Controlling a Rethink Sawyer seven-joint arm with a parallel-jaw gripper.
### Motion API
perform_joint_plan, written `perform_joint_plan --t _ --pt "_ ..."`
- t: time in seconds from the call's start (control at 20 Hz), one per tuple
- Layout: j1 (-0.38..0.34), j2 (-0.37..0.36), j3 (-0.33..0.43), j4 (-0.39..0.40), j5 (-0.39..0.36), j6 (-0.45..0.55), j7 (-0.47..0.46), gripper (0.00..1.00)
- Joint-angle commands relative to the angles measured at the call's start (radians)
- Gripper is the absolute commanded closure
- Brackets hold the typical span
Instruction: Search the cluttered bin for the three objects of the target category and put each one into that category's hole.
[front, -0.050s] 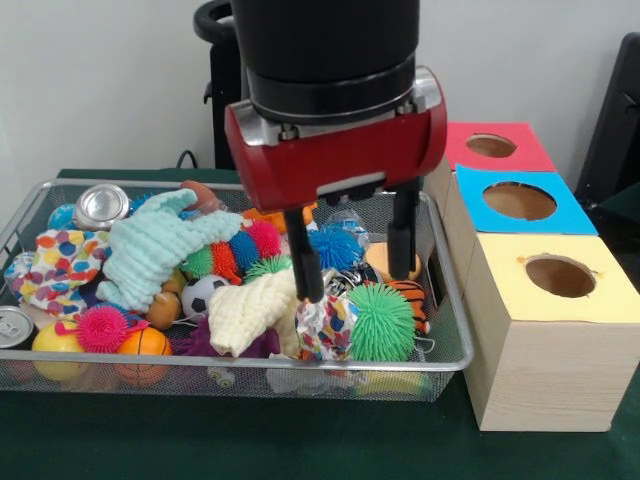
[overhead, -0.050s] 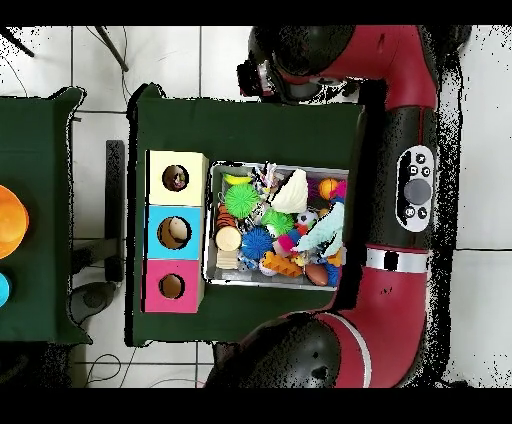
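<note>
The end effector (front, -0.050s: 353, 265) is hanging in the air short of the wire bin (front, -0.050s: 455, 330), its two black fingers (front, -0.050s: 304, 268) spread apart with nothing between them. In the front view, one finger is lined up with a crinkly patterned wrapper (front, -0.050s: 322, 328); the other is lined up near an orange striped toy (front, -0.050s: 408, 297), just above the green spiky ball (front, -0.050s: 381, 320).

By my judgement, the search step is under way: the fingers are open in the air, short of the cluttered bin, and no object is being carried yet. The task does not name the target category, so I cannot tell which item is wanted. The next move is likely calling for a reach into the bin and a clean closure on one piece without snagging its neighbours, then a lift clear of the mesh wall toward the boxes.

The spiky balls look soft and rubbery, and the blue spiky ball (front, -0.050s: 334, 248) is seen between the fingers, further back. A pale yellow knitted cloth (front, -0.050s: 250, 310) and a mint green cloth (front, -0.050s: 150, 250) are draped limply over the pile. A shiny metal can (front, -0.050s: 100, 206) is lying at the far left.

Beside the bin, three boxes with round holes are standing in a row on the green tabletop (front, -0.050s: 300, 440): yellow-topped box (front, -0.050s: 610, 290), blue-topped box (front, -0.050s: 570, 215), red-topped box (front, -0.050s: 530, 150).
</note>
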Motion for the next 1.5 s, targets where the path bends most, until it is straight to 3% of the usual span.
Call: perform_joint_plan --t 0.05,0.7,1.35,1.5 --pt "-0.043 0.017 -0.008 0.14 -0.011 -0.087 -0.326 0.0" --pt "-0.035 0.052 0.019 0.039 -0.043 -0.008 -0.387 0.0" --pt "-0.066 0.065 0.005 0.12 -0.022 -0.083 -0.416 0.0" --pt "-0.071 0.079 0.009 0.109 -0.026 -0.079 -0.441 0.0"
